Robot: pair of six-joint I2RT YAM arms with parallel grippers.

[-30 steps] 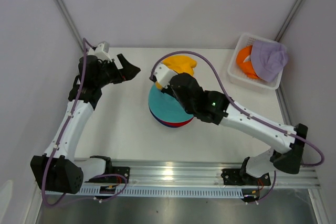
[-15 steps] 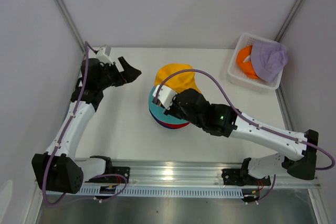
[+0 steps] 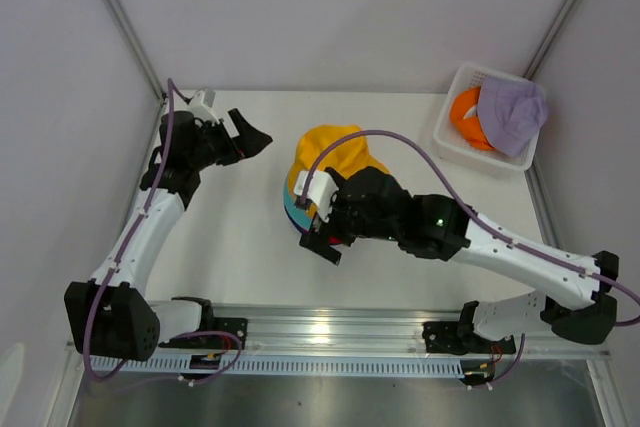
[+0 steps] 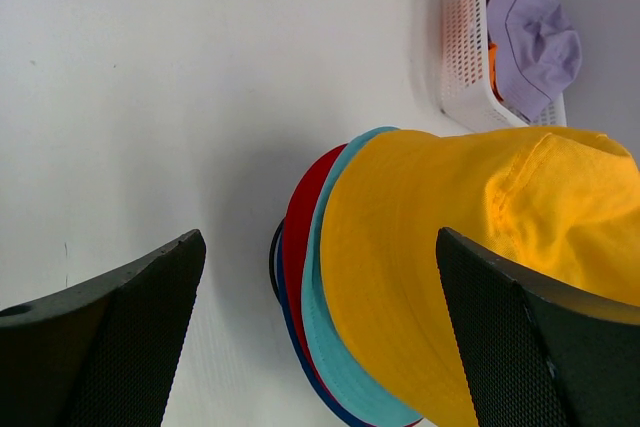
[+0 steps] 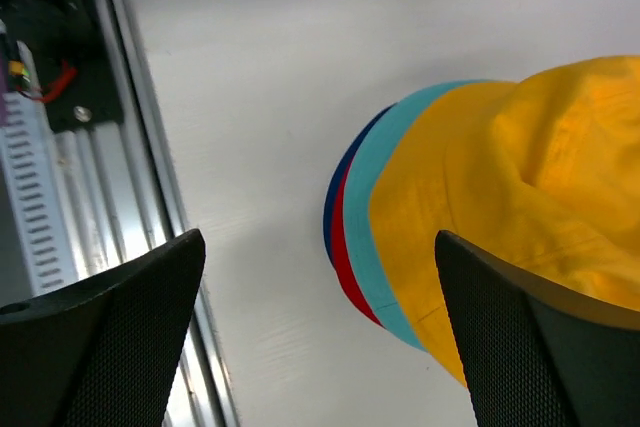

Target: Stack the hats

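The yellow hat (image 3: 335, 152) lies crumpled on a pile of hats mid-table, over the teal hat (image 3: 289, 209). In the left wrist view the yellow (image 4: 470, 247), teal (image 4: 325, 317), red (image 4: 300, 227) and navy (image 4: 283, 297) brims show layered. My right gripper (image 3: 318, 239) stands open just off the pile's near-left edge, holding nothing; its view shows the yellow hat (image 5: 520, 197) over teal (image 5: 385, 177), red (image 5: 345, 247) and navy (image 5: 333, 197). My left gripper (image 3: 255, 137) hangs open to the left of the pile, apart from it. The lavender hat (image 3: 512, 112) and orange hat (image 3: 465, 117) lie in the basket.
The white lattice basket (image 3: 450, 142) stands at the table's back right corner, also seen as the basket (image 4: 460, 47) in the left wrist view. A metal rail (image 3: 330, 332) runs along the near edge, on the near side of my right gripper. Walls close in both sides.
My right gripper carried the yellow hat onto the pile, opened and let it go, then drew back toward the near left. The left arm barely shifted.
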